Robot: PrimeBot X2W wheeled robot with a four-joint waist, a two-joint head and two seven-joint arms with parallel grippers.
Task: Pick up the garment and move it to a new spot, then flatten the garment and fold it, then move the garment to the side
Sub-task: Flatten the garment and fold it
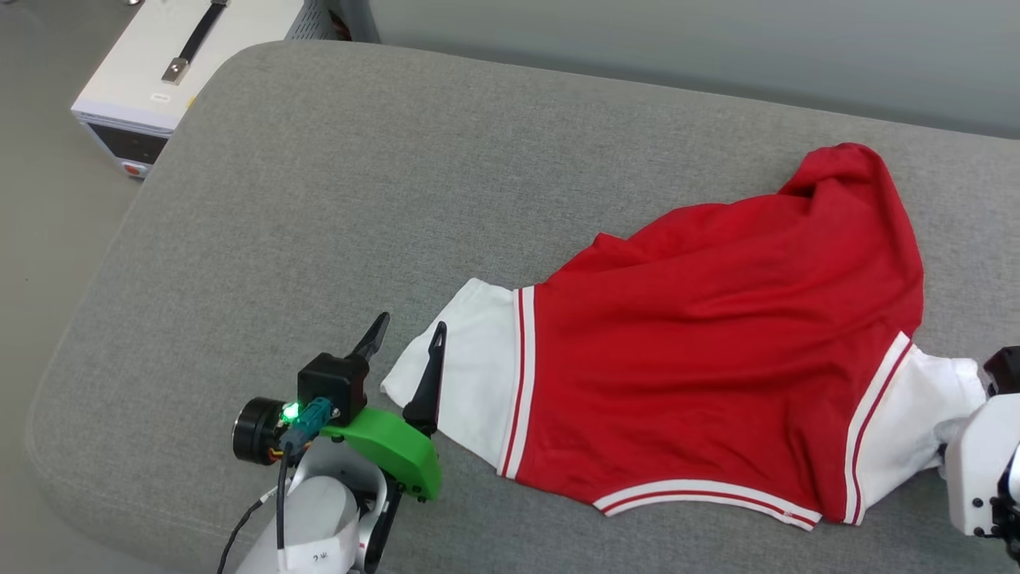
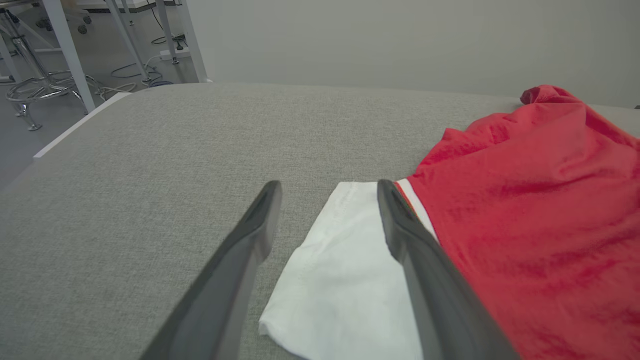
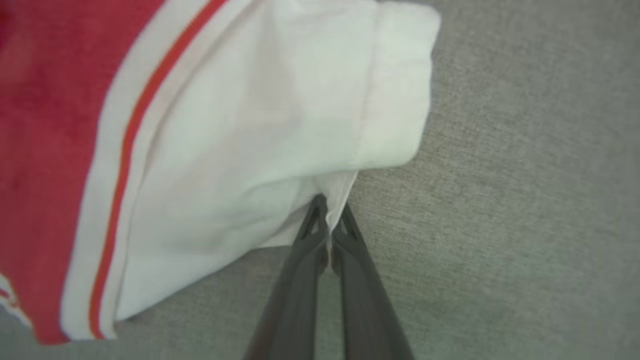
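Note:
The garment (image 1: 717, 335), a red jersey with white sleeves and red-white trim, lies crumpled on the grey cushion (image 1: 319, 199), plain side up. My left gripper (image 1: 410, 323) is open at the tip of the left white sleeve (image 1: 470, 375). In the left wrist view its fingers (image 2: 250, 240) are well above the table, the left one over bare cushion and the right one over that sleeve. My right gripper (image 3: 331, 204) is shut on a fold at the edge of the right white sleeve (image 3: 280, 125). In the head view that arm's white wrist (image 1: 976, 470) sits against the sleeve (image 1: 916, 422) at the right edge.
A white box-shaped device (image 1: 159, 72) stands on the floor beyond the cushion's far-left corner. A stool and table legs (image 2: 45, 85) stand past the cushion's left edge. A pale wall (image 1: 717, 48) runs behind. Bare cushion stretches left of the jersey.

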